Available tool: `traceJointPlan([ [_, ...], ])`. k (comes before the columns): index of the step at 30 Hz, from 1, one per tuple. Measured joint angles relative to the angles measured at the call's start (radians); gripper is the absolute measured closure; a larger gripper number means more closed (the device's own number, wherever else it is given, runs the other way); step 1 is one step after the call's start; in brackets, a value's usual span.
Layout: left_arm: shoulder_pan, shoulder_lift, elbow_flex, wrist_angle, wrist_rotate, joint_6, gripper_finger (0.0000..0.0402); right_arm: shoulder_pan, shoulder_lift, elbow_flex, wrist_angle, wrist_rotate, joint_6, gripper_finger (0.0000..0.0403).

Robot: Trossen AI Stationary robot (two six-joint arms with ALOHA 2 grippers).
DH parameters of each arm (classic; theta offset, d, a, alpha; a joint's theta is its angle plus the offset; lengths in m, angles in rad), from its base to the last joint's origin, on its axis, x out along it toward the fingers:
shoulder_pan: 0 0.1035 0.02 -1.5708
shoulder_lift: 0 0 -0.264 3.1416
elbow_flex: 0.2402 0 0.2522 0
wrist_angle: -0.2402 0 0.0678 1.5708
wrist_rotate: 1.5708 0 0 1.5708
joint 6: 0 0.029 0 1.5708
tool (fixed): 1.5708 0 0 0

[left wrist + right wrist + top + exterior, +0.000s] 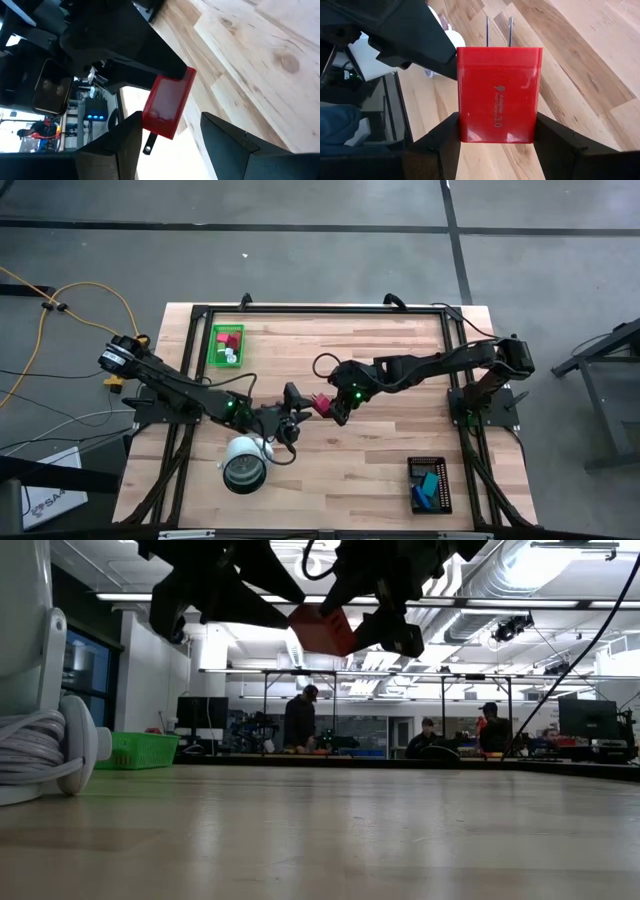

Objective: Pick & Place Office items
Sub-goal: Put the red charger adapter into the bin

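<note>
A red block [498,95] with two metal prongs [498,30] hangs high above the wooden table [400,430], near its middle, with my right gripper [330,407] shut on it. In the low view the red block [322,628] is well clear of the tabletop. My left gripper [297,410] stands open just to the block's left and faces it. In the left wrist view the red block [167,105] shows between my left gripper's [170,122] two fingers with a gap only on the right; I see no sure touch. My right gripper pinches the block by its two narrow long sides [462,122] between its two fingers, at the end away from the prongs. The fingers come slanting down from the table's right. The block is lifted clear, its prongs pointing away from the gripper toward the left arm.
A green tray [213,350] with red and white pieces sits at the far left. A black tray [415,485] with blue and teal bits sits at the near right. A big white round appliance [245,462] lies near the left arm, close to the near edge.
</note>
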Motion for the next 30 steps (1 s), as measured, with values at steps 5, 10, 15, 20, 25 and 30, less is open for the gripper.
traceJointPlan([
  [5,0.005,0.000,0.001,-0.002,0.008,0.023,0.0209,-0.001,0.000,0.000,0.000,-0.002,0.002,0.0207],
  [10,0.007,0.000,0.005,0.002,0.013,0.070,0.0209,-0.001,0.000,0.000,0.001,-0.003,0.001,0.0207],
  [15,0.027,0.000,0.009,0.006,0.025,0.072,0.0209,-0.001,0.000,0.000,0.003,-0.002,0.001,0.0207],
  [20,0.047,0.000,0.011,0.006,0.057,0.079,0.0209,-0.001,0.000,0.000,0.004,-0.002,0.005,0.0207],
  [25,0.046,0.000,0.011,0.006,0.057,0.095,0.0209,-0.001,0.000,0.000,0.004,0.005,0.008,0.0207],
  [30,0.047,0.000,0.011,0.003,0.065,0.104,0.0209,-0.007,0.000,0.000,0.004,0.006,0.008,0.0207],
])
